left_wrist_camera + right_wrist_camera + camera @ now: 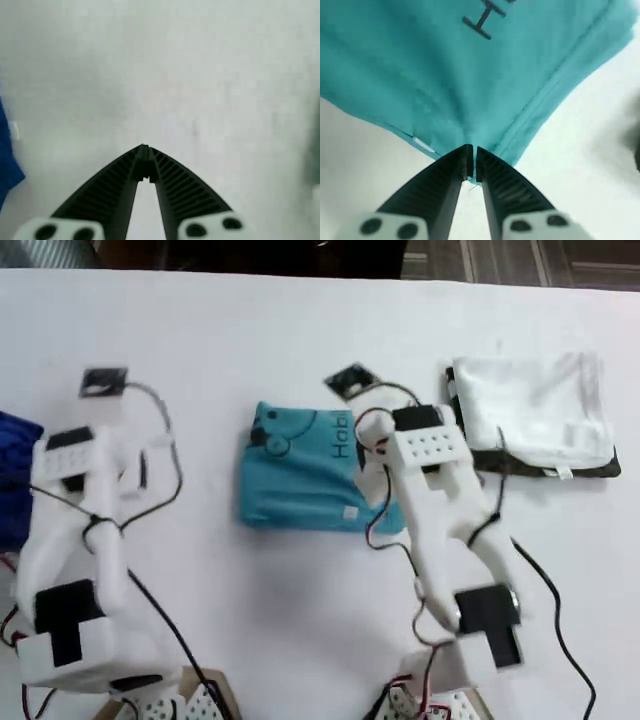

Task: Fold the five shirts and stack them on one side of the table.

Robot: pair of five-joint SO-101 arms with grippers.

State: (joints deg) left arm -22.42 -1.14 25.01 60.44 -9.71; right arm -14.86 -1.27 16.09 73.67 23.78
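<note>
Though hidden beneath its arm from above, right gripper [471, 156] pinched shut on folded teal shirt [300, 475] hem, at table [210, 330] centre, left gripper [144, 159] closed empty, blue shirt [14, 475] largely cut off.

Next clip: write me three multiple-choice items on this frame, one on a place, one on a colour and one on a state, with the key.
1. Where does the white shirt lie?
A) on a black shirt
B) directly on the table
C) in a gripper

2. What colour is the shirt at the right gripper?
A) white
B) red
C) teal

3. How is the left gripper?
A) wide open
B) shut, holding nothing
C) shut on a shirt

Key:
1 A, a black edge shows beneath the white one.
2 C, the teal shirt has its hem pinched at the tips.
3 B, its tips meet over bare table.
</note>
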